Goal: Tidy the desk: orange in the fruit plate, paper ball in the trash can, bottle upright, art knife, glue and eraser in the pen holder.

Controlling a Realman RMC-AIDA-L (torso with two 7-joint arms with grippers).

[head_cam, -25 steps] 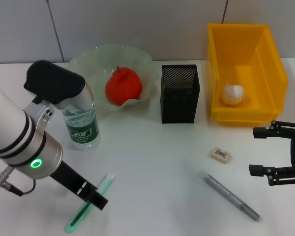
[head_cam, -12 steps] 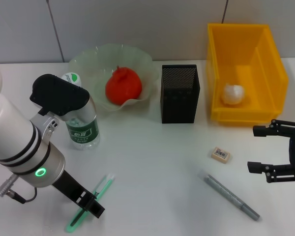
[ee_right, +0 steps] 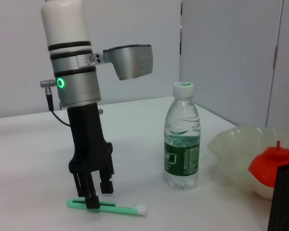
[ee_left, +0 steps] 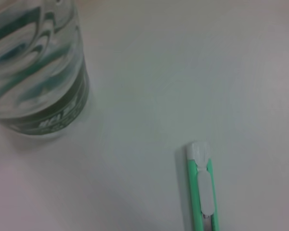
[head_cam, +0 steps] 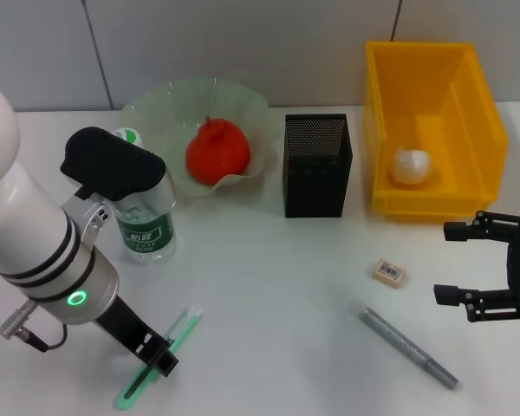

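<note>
The green art knife (head_cam: 185, 328) lies flat at the table's front left; it also shows in the left wrist view (ee_left: 203, 185) and the right wrist view (ee_right: 120, 208). My left gripper (head_cam: 162, 358) points down over its middle, fingers open and straddling it (ee_right: 94, 192). The water bottle (head_cam: 145, 221) stands upright behind it. The orange (head_cam: 217, 152) sits in the fruit plate (head_cam: 156, 108). The paper ball (head_cam: 412, 166) lies in the yellow bin (head_cam: 485, 113). The eraser (head_cam: 388, 272) and the grey pen-shaped glue (head_cam: 407, 347) lie at the front right. My right gripper (head_cam: 472, 264) is open and empty beside them.
The black mesh pen holder (head_cam: 317, 165) stands mid-table between the plate and the bin. The bottle (ee_right: 182, 137) is close to my left arm's wrist. The grey wall runs behind the table.
My left arm has shifted and its gripper has come down around the art knife. The right gripper has barely moved.
</note>
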